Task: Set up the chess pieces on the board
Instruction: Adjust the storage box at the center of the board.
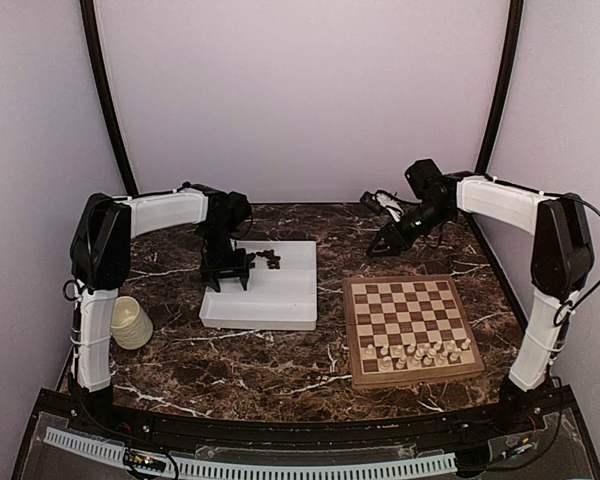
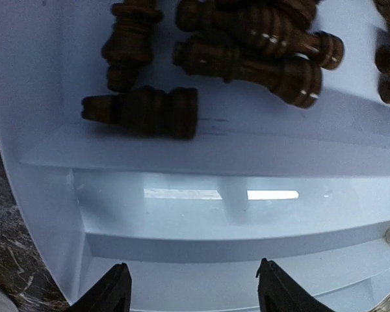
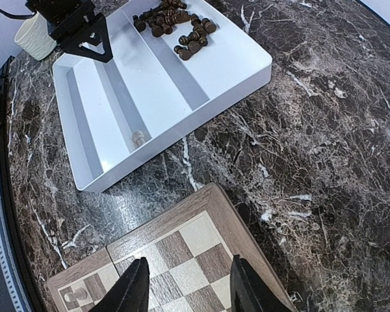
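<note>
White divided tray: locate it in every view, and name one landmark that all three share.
Top external: the tray lies centre-left on the marble table, left of the chessboard.
Left wrist: the tray fills nearly the whole frame.
Right wrist: the tray is at upper left, beyond the chessboard corner.
Shared landmark: the heap of dark brown pieces in one end compartment.

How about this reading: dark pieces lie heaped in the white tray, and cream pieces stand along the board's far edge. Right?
No. The cream pieces stand along the board's near edge, as the top external view shows. The rest holds.
</note>
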